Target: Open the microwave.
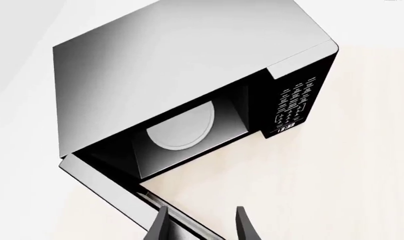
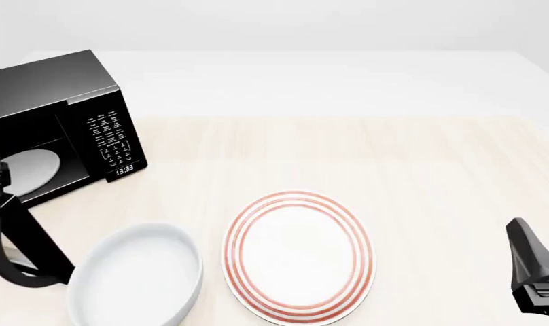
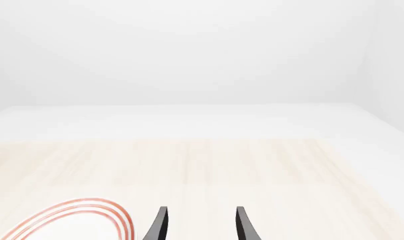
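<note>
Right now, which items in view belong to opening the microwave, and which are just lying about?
Part of the job:
- microwave, door swung open, turntable visible inside
- left gripper at the door's edge, fingers apart

Just lying about:
- white bowl
- red-ringed plate
- right gripper, idle, fingers apart over the table

You're looking at a bare simulated kitchen mock-up, not a real room: a pale wood-grain worktop (image 2: 420, 156) ringed by blank white walls. At its far left corner stands a black microwave (image 2: 62, 102), and along the near edge lie a white bowl (image 2: 138, 278) and a red-ringed plate (image 2: 297, 255).
</note>
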